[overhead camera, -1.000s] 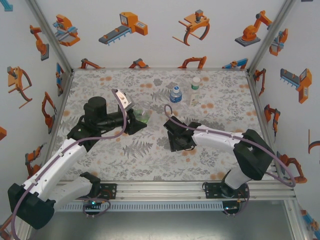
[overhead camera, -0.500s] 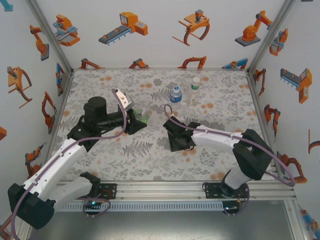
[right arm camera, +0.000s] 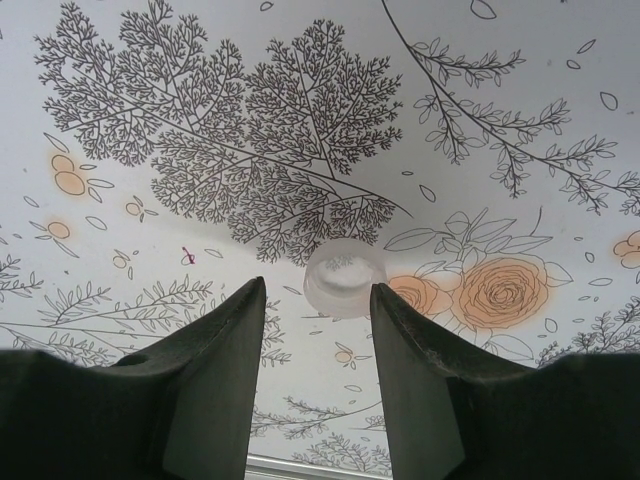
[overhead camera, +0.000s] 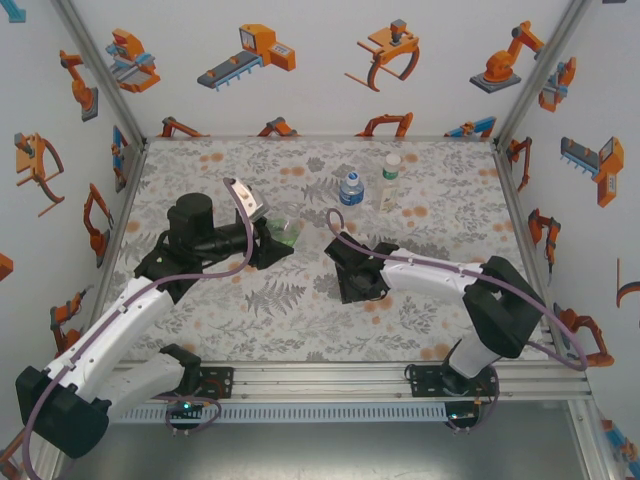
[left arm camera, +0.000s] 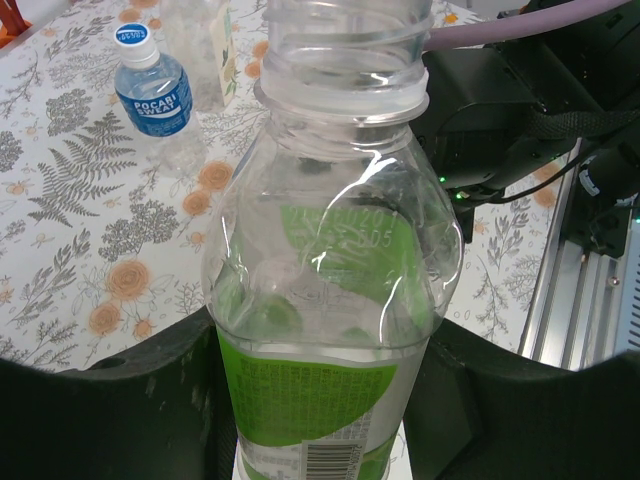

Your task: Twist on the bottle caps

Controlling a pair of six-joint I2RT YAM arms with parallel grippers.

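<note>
My left gripper (left arm camera: 325,400) is shut on the green-labelled bottle (left arm camera: 330,300), black fingers (left arm camera: 120,410) pressed to both sides of the label. The bottle's threaded neck is bare, with no cap on it. In the top view this gripper (overhead camera: 280,238) holds the bottle (overhead camera: 288,236) at the mat's left middle. My right gripper (right arm camera: 317,290) is open, pointing down at the mat. A pale round cap (right arm camera: 344,278) lies on the mat just beyond its fingertips, near the right finger. In the top view the right gripper (overhead camera: 352,283) is low over the mat's centre.
The blue-labelled bottle (overhead camera: 351,188) and the slimmer green-and-white bottle (overhead camera: 390,180) stand upright at the back, both capped. The blue one (left arm camera: 153,95) also appears at the left wrist view's upper left. The floral mat (overhead camera: 250,320) is walled on three sides.
My right gripper has closed slightly over the mat. The left arm and its bottle have stayed still.
</note>
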